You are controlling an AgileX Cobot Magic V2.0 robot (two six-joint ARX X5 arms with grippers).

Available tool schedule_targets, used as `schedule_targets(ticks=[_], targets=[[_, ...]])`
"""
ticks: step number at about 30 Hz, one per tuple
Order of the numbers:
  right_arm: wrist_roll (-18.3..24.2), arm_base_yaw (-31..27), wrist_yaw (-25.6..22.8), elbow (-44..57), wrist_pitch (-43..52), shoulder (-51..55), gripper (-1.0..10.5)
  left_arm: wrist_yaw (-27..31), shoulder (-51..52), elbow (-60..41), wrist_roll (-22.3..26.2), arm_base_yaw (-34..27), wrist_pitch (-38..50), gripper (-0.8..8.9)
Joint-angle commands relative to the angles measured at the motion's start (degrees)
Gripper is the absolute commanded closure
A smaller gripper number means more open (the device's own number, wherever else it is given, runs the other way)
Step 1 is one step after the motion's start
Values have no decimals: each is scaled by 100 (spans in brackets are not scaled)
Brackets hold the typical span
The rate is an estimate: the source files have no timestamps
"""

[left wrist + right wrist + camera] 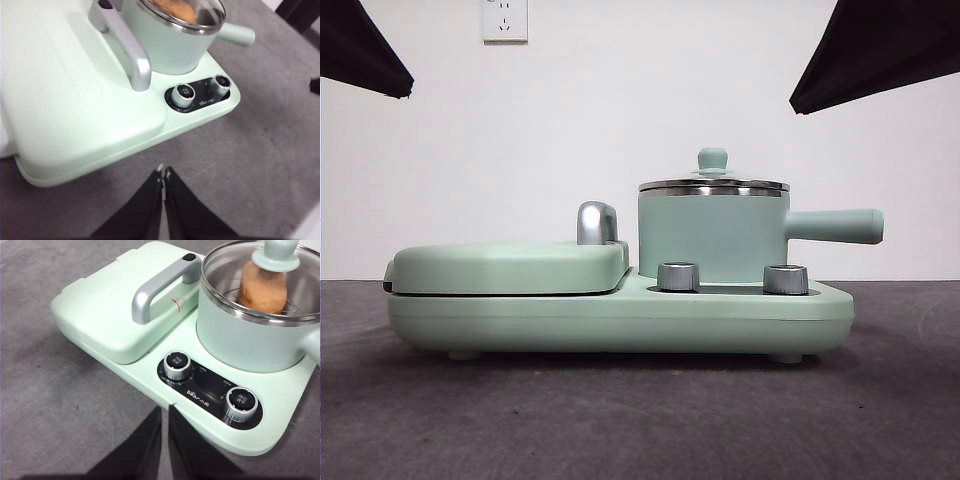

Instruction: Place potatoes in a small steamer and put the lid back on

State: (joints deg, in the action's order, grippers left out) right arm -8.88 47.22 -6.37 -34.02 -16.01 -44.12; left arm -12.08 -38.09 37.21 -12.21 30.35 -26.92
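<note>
Potato [262, 287] in steamer [713, 235] | lid [260, 280] on | tools clear

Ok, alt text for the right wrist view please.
A potato sits inside the mint-green steamer pot under its glass lid with a green knob. Beside the pot lies the flat griddle cover with a chrome handle. The right tool hangs shut before two dials.
</note>
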Motion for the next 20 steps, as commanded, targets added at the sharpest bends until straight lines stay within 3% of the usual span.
schedule_targets(ticks=[1,5,12,20], targets=[[-35,55,-7,-9,57,-24,927,26,114,31,793,-101,136,807],[-35,55,-7,-9,57,-24,927,28,522,-323,791,-796,568,807],[-35,55,-7,-9,57,-24,927,103,2365,-2232,702,-2446,1735,807],[-33,55,-7,-9,59,-24,927,221,3794,-3526,503,-2924,1862,807]])
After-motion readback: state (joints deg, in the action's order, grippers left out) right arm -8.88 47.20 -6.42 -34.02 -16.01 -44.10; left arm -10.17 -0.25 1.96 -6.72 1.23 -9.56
